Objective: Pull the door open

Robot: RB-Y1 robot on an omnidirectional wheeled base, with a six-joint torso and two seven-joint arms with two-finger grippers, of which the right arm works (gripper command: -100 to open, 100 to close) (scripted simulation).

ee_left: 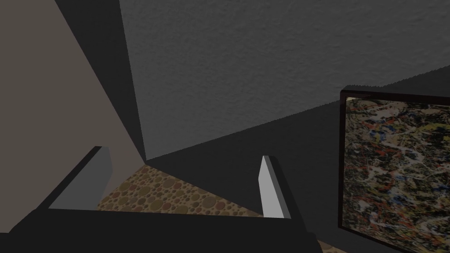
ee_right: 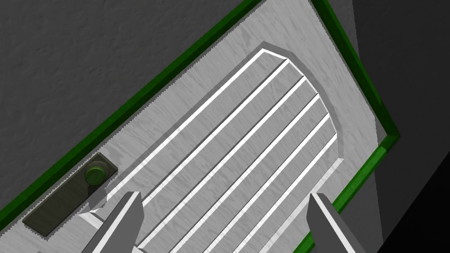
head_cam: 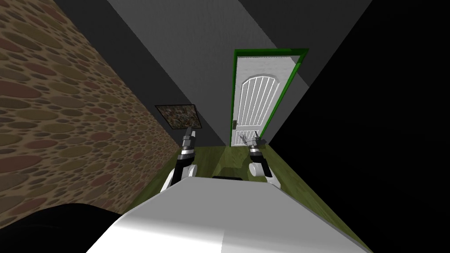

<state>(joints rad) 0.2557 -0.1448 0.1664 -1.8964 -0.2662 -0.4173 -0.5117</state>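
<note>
Right gripper [ee_right: 225, 197] spread, green knob [ee_right: 96, 175] on door [ee_right: 228, 131]

A narrow home hallway, with a white panelled door [head_cam: 257, 103] in a green frame [head_cam: 270, 51] and a framed painting [head_cam: 178, 116].

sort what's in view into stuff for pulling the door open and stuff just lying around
For the job: white door, green knob, right pincer, open, facing the door.
Lying about: framed painting, pebble-patterned wall, left pincer, open, near the painting.
</note>
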